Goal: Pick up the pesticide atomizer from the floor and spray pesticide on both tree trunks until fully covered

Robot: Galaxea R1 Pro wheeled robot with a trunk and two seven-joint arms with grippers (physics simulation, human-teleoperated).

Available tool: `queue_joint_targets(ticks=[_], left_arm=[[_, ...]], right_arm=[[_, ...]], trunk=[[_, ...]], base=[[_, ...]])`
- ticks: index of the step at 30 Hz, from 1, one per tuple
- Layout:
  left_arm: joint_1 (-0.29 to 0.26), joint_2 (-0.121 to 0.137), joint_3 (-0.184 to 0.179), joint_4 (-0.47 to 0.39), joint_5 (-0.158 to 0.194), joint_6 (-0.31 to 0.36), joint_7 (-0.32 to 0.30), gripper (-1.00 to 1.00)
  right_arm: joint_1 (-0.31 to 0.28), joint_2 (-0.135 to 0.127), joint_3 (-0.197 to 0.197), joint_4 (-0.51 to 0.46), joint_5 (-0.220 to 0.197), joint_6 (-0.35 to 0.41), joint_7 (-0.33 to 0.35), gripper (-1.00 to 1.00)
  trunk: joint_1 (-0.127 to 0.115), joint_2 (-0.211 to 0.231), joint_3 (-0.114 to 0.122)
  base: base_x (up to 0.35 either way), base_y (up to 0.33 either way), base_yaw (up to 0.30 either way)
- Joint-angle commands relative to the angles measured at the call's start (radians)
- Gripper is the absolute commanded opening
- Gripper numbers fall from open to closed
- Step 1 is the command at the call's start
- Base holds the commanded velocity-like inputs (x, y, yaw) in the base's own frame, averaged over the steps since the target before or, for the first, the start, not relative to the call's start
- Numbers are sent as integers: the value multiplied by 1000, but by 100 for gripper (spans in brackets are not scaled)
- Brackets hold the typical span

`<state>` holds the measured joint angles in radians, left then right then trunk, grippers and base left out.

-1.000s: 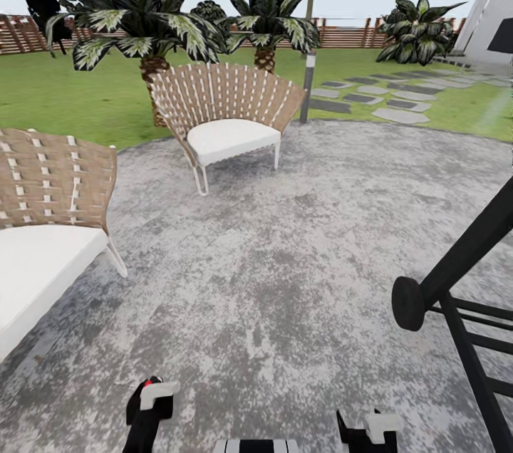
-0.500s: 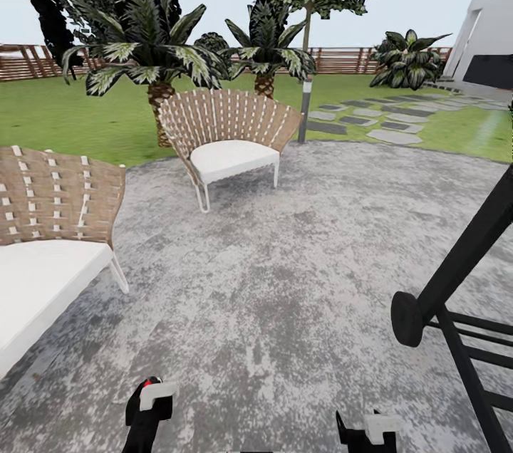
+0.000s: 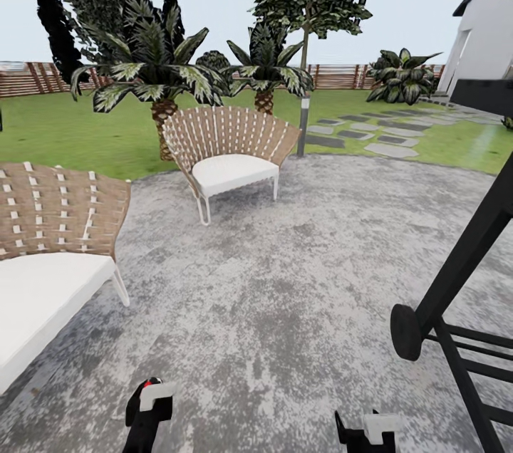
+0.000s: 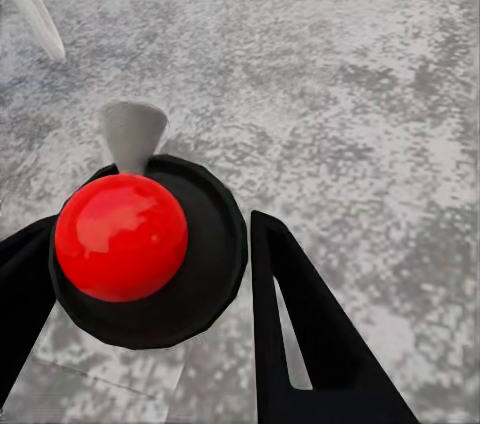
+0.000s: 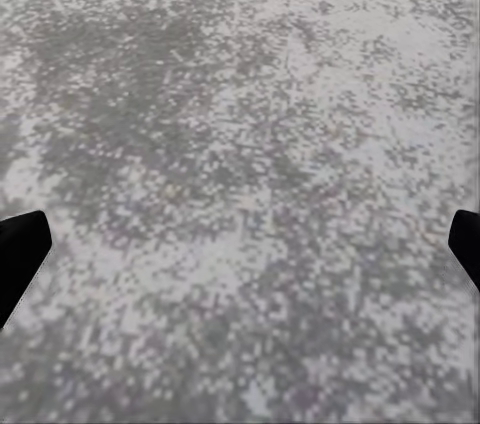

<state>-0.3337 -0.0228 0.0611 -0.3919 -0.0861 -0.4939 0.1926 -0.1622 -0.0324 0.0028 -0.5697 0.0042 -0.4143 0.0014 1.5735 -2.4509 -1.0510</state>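
The left gripper (image 4: 150,274) grips the atomizer (image 4: 135,239) below its red cap (probably light, rigid, slippery plastic); the right gripper (image 5: 240,244) gapes empty above grey paving (image 3: 299,282).

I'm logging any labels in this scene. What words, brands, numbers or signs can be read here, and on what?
None: no readable text in any view.
The atomizer between the left gripper's fingers shows a plain red top and black body, with no label facing the camera.
The woven chairs, the white building and the fence carry no lettering or signs.
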Motion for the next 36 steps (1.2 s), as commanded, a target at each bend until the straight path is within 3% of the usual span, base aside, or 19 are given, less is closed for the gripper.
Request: queue_joint_targets(ticks=[1,17,25,36], left_arm=[[0,-1,6,1,-9,-3,2,-100],[0,-2,6,1,-9,-3,2,-100],[1,-2,6,1,-9,-3,2,-100],[1,0,6,1,-8,-3,-5,-100]], right_arm=[[0,0,0,1,0,-3,0,100],[0,0,-1,0,0,-3,-3,100],[0,-2,-1,1,0,-3,-3,100],[0,-1,-1,2,0,-3,-3,100]], trunk=[[-4,7,3],[-65,119,53],[-65,119,53],[-65,119,53]], base=[[0,0,0],[0,0,0],[9,0,0],[297,0,0]])
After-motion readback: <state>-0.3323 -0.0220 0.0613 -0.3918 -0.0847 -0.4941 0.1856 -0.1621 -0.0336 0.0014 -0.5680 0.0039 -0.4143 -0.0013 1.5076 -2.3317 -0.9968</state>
